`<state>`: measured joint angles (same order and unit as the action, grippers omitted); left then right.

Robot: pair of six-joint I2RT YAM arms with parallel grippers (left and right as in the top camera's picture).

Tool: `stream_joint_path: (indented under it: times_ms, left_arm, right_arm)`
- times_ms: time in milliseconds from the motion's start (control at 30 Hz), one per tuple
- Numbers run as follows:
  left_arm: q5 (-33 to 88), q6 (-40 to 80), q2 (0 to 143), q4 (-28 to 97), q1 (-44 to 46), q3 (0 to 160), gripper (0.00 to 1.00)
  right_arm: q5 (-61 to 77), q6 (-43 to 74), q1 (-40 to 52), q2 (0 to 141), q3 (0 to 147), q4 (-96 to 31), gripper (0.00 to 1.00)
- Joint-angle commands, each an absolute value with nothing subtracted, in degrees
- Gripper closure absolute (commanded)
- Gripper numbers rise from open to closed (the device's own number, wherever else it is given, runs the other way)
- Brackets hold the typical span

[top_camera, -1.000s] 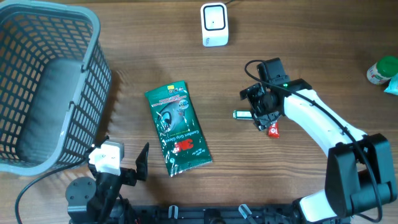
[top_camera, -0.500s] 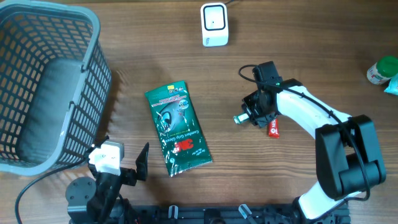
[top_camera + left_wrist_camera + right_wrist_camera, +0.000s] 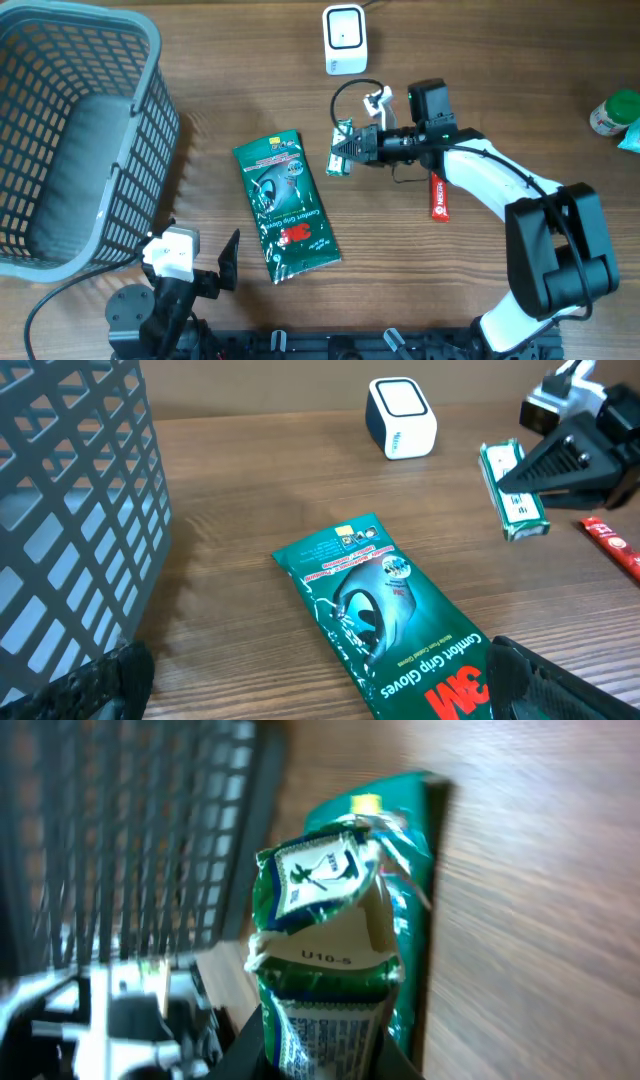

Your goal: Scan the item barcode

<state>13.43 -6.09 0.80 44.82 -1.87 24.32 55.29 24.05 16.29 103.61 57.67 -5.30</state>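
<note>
Across the whole scene, a brown wood-grain table (image 3: 500, 60). At far left on it, a big grey plastic lattice basket (image 3: 70, 130). From the near right, a white right arm (image 3: 500, 185), stretched left towards the middle. In the middle, flat on the wood, a green plastic packet of gloves with red lettering (image 3: 285, 205). At near left, the left gripper (image 3: 318, 660), fingers spread wide with nothing between them. At the far edge, centre, a small white boxy scanner (image 3: 345, 40), upright. Under the right arm, a slim red stick sachet (image 3: 438, 195) on the table. Just right of the glove packet's far end and near of the scanner, apart from both, a small green folded sachet (image 3: 339, 158). Clamped around its middle in the right gripper (image 3: 358, 146), black fingers pinched shut against it. At the far right edge, a white bottle with a green cap (image 3: 612, 112), partly cut off by the frame.
</note>
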Motion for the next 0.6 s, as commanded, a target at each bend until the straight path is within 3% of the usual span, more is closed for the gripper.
stream_joint_path:
  times_ms: [0, 133, 333, 467, 567]
  left_arm:
    - [14.11, -5.50, 0.43, 44.69, -1.61, 23.94, 0.00]
    - [14.11, -5.50, 0.43, 44.69, -1.61, 23.94, 0.00]
    - [14.11, -5.50, 0.43, 44.69, -1.61, 23.94, 0.00]
    - [14.11, -5.50, 0.43, 44.69, -1.61, 23.94, 0.00]
    - [14.11, -5.50, 0.43, 44.69, -1.61, 23.94, 0.00]
  right_arm:
    - [60.99, 11.05, 16.91, 104.38, 57.82, -1.23, 0.95]
    - [67.61, 10.09, 17.45, 104.44, 57.74, 6.96, 0.96]
    - [92.82, -9.23, 18.22, 104.53, 57.71, 25.28, 0.95]
    - [92.95, -13.15, 19.68, 104.53, 57.74, 29.61, 0.95]
    - [92.92, -14.92, 22.35, 104.53, 57.74, 39.83, 0.95]
